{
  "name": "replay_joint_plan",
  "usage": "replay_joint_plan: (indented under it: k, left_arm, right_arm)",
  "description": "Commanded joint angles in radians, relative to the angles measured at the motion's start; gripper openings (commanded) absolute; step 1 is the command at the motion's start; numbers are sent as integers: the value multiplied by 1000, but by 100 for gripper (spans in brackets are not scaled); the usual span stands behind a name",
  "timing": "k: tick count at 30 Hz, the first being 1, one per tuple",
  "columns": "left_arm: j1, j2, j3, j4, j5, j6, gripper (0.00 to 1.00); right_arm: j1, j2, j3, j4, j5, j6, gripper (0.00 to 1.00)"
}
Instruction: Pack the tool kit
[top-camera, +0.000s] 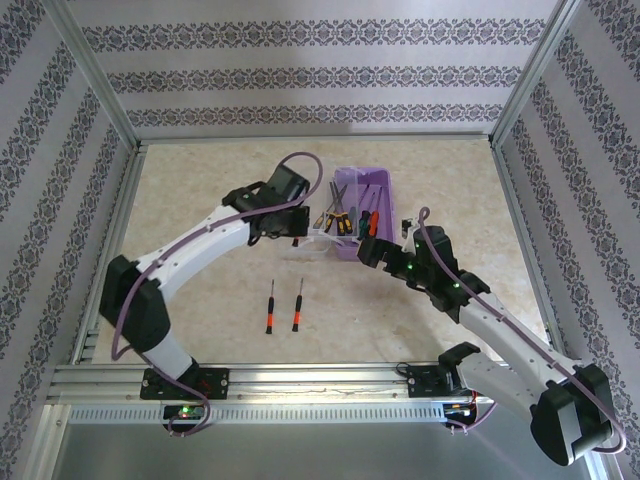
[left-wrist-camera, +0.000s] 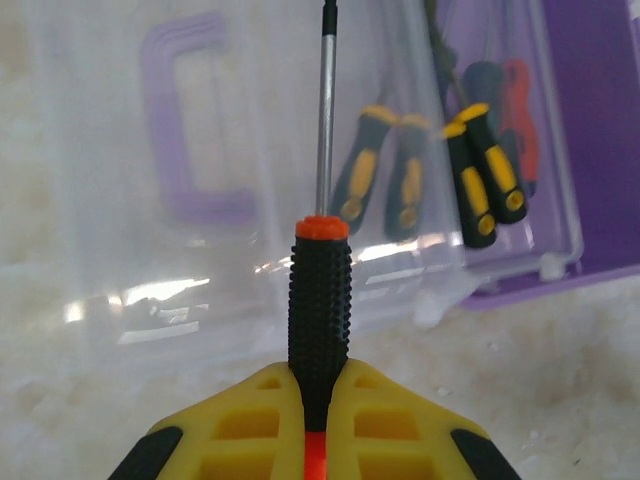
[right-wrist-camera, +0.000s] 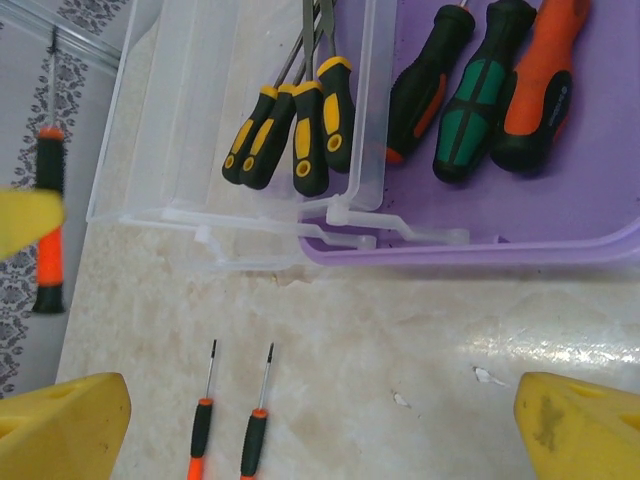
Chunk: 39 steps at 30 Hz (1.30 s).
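Beige marbled desk (top-camera: 190, 180), patterned walls around it. On my left, the left jaws are clamped together on the ribbed handle of a black-and-orange screwdriver (left-wrist-camera: 320, 300), its shaft pointing towards the clear lid (right-wrist-camera: 180, 110). Two loose screwdrivers (top-camera: 270, 308) lie side by side on the desk, nearer me than the kit. Mid-desk sits the purple box (top-camera: 365, 185), lid open, with packed screwdrivers (right-wrist-camera: 470, 100) lying inside. On my right, the right jaws stand wide apart, gripping nothing, over bare desk just beside the box's near edge.

3 big drivers (right-wrist-camera: 480, 110) in purple box (right-wrist-camera: 600, 190); 4 yellow-black drivers (right-wrist-camera: 308, 135) on clear lid (right-wrist-camera: 180, 130); 2 small drivers (right-wrist-camera: 201, 430) on table (right-wrist-camera: 400, 330).
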Motion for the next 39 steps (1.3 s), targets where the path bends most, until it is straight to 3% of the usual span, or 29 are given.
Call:
replay_joint_plan:
  k: [1, 12, 39]
  left_arm:
    - [12, 77, 103, 21, 31, 36, 7]
    - [58, 343, 416, -74, 44, 38, 7]
    - [87, 377, 354, -27, 88, -42, 14]
  right_arm:
    - [-10, -35, -15, -23, 4, 14, 98]
    - [-23, -104, -36, -66, 6, 23, 98]
    - [-51, -149, -49, -79, 21, 33, 98]
